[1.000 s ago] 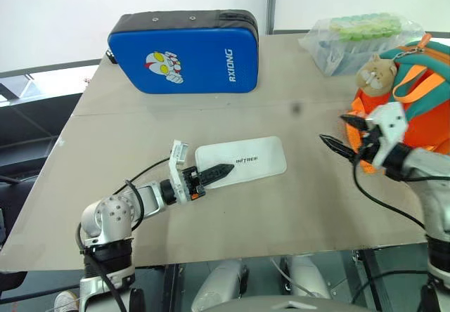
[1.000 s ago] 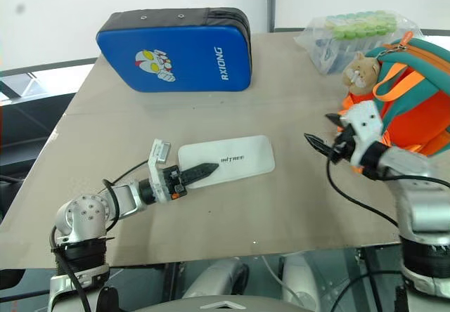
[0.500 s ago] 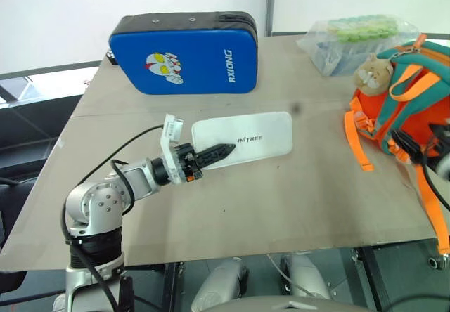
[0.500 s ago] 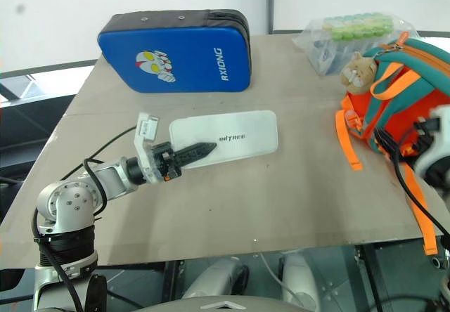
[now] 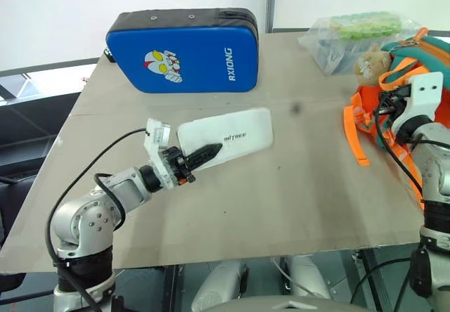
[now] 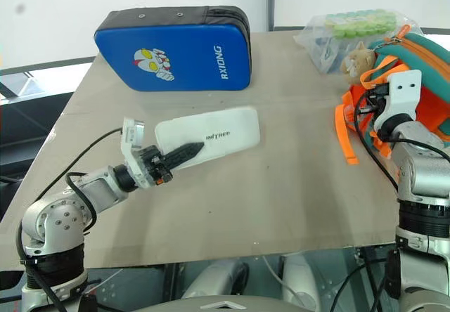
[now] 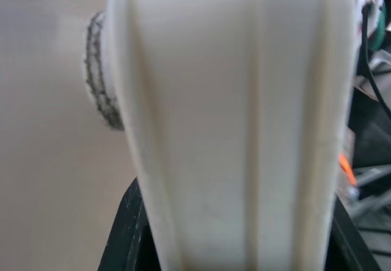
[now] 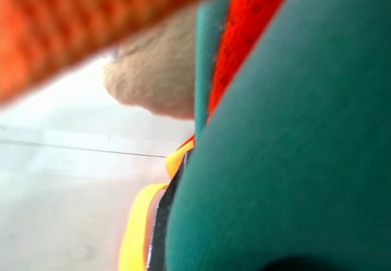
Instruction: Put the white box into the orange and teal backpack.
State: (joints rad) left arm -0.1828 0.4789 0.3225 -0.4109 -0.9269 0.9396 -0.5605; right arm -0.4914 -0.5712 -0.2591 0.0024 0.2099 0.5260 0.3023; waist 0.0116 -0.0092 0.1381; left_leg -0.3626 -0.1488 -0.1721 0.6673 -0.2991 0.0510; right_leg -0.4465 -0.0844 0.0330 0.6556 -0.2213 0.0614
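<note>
Count rn: 1 white box [image 5: 226, 137], 1 backpack [image 5: 415, 66] w/ 1 plush charm [image 5: 368, 62], 1 blue case [image 5: 184, 50], 1 clear bag [image 5: 355, 36] of green stuff, 2 tools, left tool [image 5: 202, 155] and right tool [image 5: 389, 103], 1 tabletop [image 5: 281, 192].

"RXIONG" is printed in white, running upward, on the blue padded case [image 5: 184, 50] (beside a cartoon figure). Small dark lettering, apparently "INITREE", is carried on the white box [image 5: 228, 133].

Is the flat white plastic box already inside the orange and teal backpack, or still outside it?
Outside. The flat white plastic box is lifted off the table in the left pincer, well apart from the orange and teal backpack.
</note>
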